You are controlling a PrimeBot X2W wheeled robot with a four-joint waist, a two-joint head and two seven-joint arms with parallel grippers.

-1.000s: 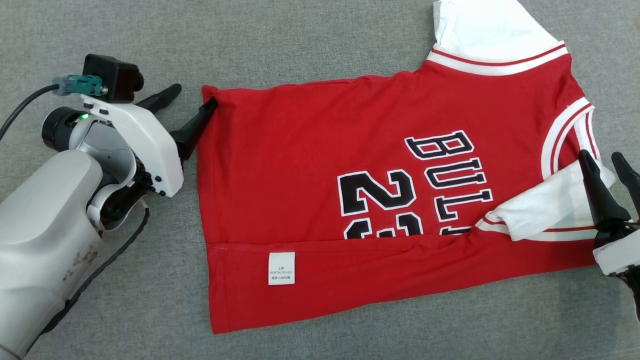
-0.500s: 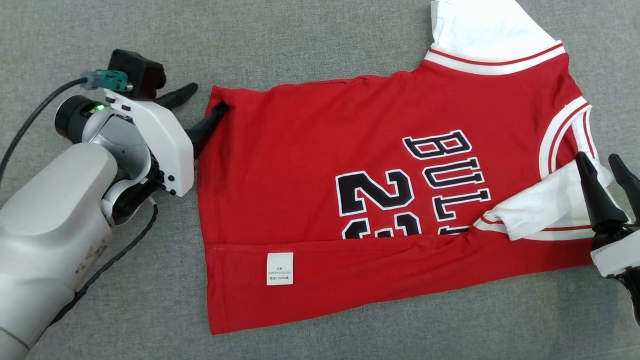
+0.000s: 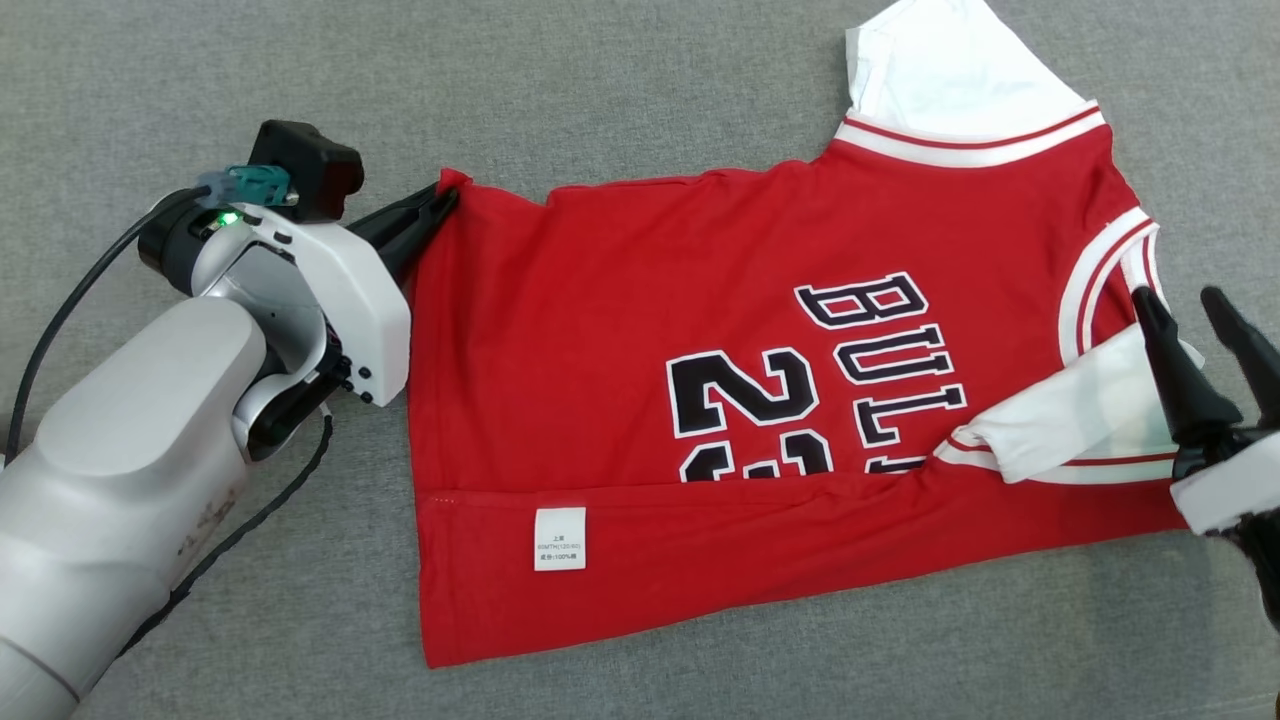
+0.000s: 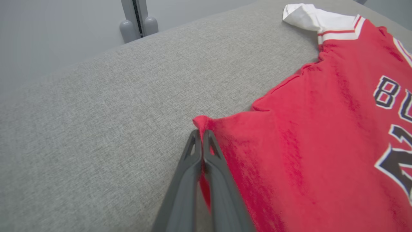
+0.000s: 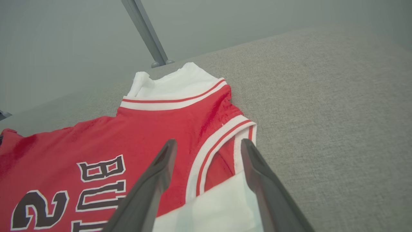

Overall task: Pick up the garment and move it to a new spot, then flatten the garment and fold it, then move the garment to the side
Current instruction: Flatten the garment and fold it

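Note:
The garment (image 3: 620, 330) is a red jersey with white sleeves and black lettering, lying on the grey cloth surface with its near long edge folded up and a white label showing. My left gripper (image 3: 440, 200) is shut on the garment's far hem corner (image 4: 201, 124), which bunches up between the two dark fingers (image 4: 193, 151). My right gripper (image 3: 1180, 305) stands open at the neckline end, its fingers (image 5: 161, 164) over the white near sleeve (image 5: 212, 209) and the striped collar (image 5: 219, 138), holding nothing.
The grey fabric surface (image 3: 640, 80) runs all round the garment, with bare room on the left and along the near edge. A grey post (image 5: 145, 32) stands past the far edge. A black cable (image 3: 60, 310) loops beside my left forearm.
My left gripper slid forward and shut on the garment's far hem corner, pushing that corner to the right and up. The right gripper stays open beside the sleeve.

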